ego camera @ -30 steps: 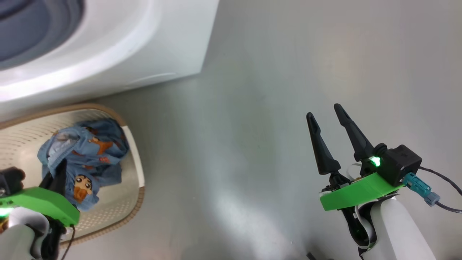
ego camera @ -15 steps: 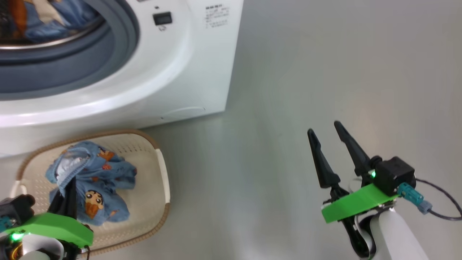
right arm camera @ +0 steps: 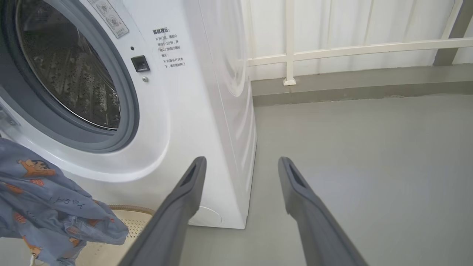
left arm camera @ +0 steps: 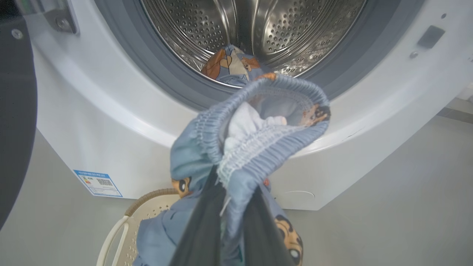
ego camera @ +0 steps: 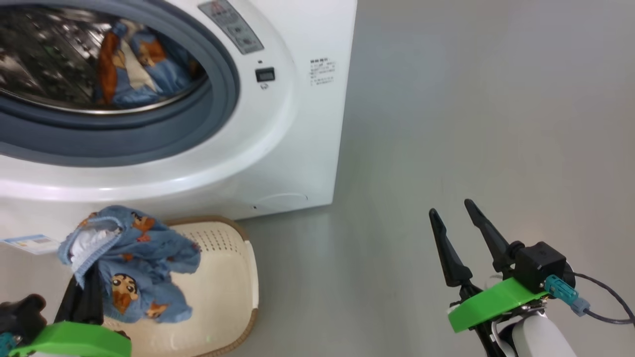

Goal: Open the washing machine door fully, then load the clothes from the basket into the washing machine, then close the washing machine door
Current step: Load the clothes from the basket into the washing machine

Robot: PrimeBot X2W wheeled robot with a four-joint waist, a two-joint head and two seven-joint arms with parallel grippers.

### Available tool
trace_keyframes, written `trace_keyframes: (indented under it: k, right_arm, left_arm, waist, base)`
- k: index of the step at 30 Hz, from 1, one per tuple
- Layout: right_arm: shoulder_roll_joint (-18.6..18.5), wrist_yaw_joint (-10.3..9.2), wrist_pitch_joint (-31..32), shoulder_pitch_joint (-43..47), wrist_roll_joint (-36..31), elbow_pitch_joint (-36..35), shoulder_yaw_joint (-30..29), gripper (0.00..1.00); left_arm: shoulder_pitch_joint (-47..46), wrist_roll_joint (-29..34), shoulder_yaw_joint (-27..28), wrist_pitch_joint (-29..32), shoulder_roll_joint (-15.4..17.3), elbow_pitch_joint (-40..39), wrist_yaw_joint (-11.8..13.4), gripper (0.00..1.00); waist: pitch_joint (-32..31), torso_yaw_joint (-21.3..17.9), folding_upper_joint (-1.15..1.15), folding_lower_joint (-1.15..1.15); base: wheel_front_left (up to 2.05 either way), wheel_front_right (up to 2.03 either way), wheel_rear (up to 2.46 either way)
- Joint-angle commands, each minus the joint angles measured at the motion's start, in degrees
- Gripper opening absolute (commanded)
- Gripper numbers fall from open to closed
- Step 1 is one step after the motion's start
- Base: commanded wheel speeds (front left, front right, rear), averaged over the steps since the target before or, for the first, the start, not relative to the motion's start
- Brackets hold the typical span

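Grey floor (ego camera: 446, 124) all around in the head view. Big white washing machine (ego camera: 297, 124) at the upper left, round hole open, shiny drum (ego camera: 49, 54) inside. One bundle (ego camera: 134, 64) of blue and orange cloth already down in the drum. Left gripper (ego camera: 89, 277) at the lower left, pinched tight on the clothes (ego camera: 144, 258), blue with little cartoon faces. Clothes up in the air over the left part of the cream basket (ego camera: 233, 297), just in front of the machine. Left arm low, fingers pointing up the picture. Right gripper (ego camera: 449, 207) at the lower right, spread wide, holding nothing, touching nothing, well apart from the basket.

Next, the left wrist view. Left gripper (left arm camera: 232, 184) coming up from the bottom, dark fingers (left arm camera: 203, 229) squeezed on the stretchy band of the clothes (left arm camera: 258, 122). Aimed at the washing machine (left arm camera: 92, 111) and its drum (left arm camera: 295, 29). Bundle (left arm camera: 232, 66) at the drum's front edge, behind the held clothes. Basket (left arm camera: 147, 210) down below the clothes. Blue label (left arm camera: 98, 183) low on the machine. Black door (left arm camera: 14, 129) swung out at the left edge.

Last, the right wrist view. Right gripper (right arm camera: 240, 162) with fingers far apart, nothing gripped between them. Washing machine (right arm camera: 207, 111) to the left, white rail (right arm camera: 332, 48) at the back, floor (right arm camera: 369, 166) in front. Clothes (right arm camera: 48, 207) hanging at the lower left over the basket (right arm camera: 138, 221).
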Motion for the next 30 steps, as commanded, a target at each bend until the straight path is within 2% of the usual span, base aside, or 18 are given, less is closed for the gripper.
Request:
trace_keyframes:
  k: [1,15,23,30]
  right_arm:
    - [0.12,0.09,-0.27,0.92,-0.16,-1.02,1.35,1.00]
    - [0.12,0.09,-0.27,3.07,-0.23,-0.51,1.68,1.00]
    - [0.12,0.09,-0.27,5.25,-0.26,-0.03,1.04,1.00]
    - [0.12,0.09,-0.27,6.17,0.33,-0.30,1.08,1.00]
  left_arm:
    - [0.80,1.92,3.24,-0.77,0.70,-3.00,-0.09,0.00]
    - [8.43,12.08,9.72,-0.78,-4.20,-13.23,-0.09,0.00]
    - [12.38,14.27,11.36,-0.78,-6.62,-14.96,-0.09,0.00]
    - [13.97,14.79,11.85,-0.78,-7.59,-15.38,-0.09,0.00]
  waist:
    - [-3.49,1.26,0.00,0.01]
    - [-9.89,1.32,0.00,0.01]
    - [-13.88,2.01,0.00,0.01]
    - [-14.49,2.15,0.00,0.01]
  base:
    - [0.00,0.00,0.00]
    - [0.00,0.00,0.00]
    - [0.00,0.00,0.00]
    - [0.00,0.00,0.00]
